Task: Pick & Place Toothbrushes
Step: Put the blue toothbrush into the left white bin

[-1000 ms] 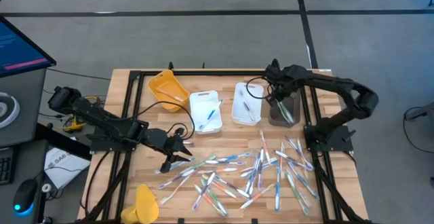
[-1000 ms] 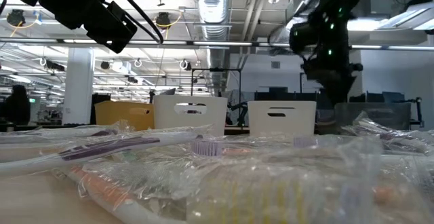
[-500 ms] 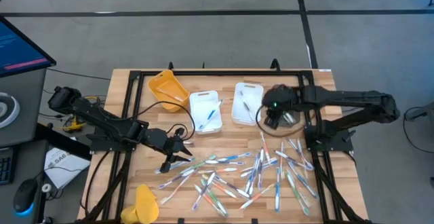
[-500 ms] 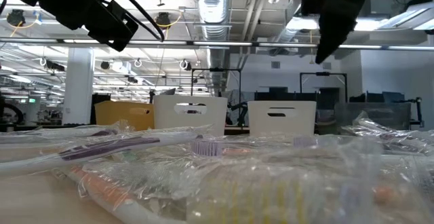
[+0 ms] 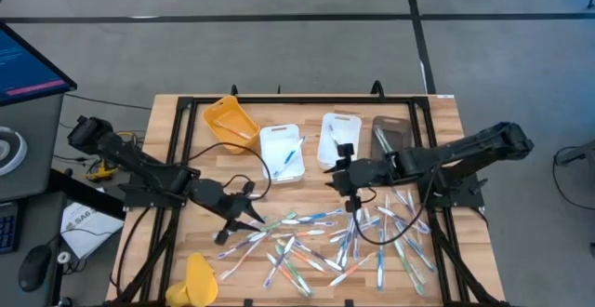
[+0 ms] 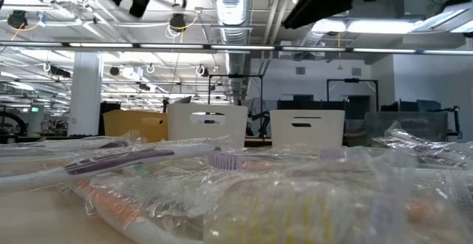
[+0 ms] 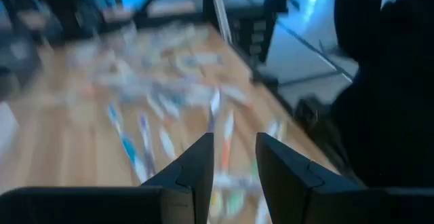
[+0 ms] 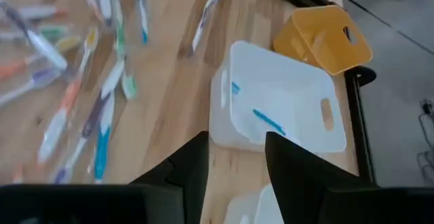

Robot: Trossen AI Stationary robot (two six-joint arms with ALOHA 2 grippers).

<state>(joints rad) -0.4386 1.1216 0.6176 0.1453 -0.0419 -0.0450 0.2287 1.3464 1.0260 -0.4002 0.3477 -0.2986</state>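
Observation:
Several toothbrushes (image 5: 344,237) lie scattered flat on the near half of the wooden table, also seen in the left wrist view (image 7: 169,115) and the right wrist view (image 8: 81,95). My left gripper (image 5: 249,216) hovers over the pile's left edge; in its wrist view it (image 7: 234,142) is open with nothing between the fingers. My right gripper (image 5: 333,180) hangs above the table's middle, just near of the white bins, open and empty (image 8: 236,142). A white bin (image 8: 285,95) ahead of it holds a blue toothbrush (image 8: 270,121).
Along the far side stand a yellow bin (image 5: 231,121), two white bins (image 5: 281,152) (image 5: 337,140) and a dark tray (image 5: 392,138). A yellow object (image 5: 200,279) lies at the near left corner. A black frame (image 5: 186,112) borders the table.
My right gripper has swung from over the dark tray at the far right toward the table's middle and near side, rolling its wrist as it went. My left gripper has risen a little above the pile's left edge.

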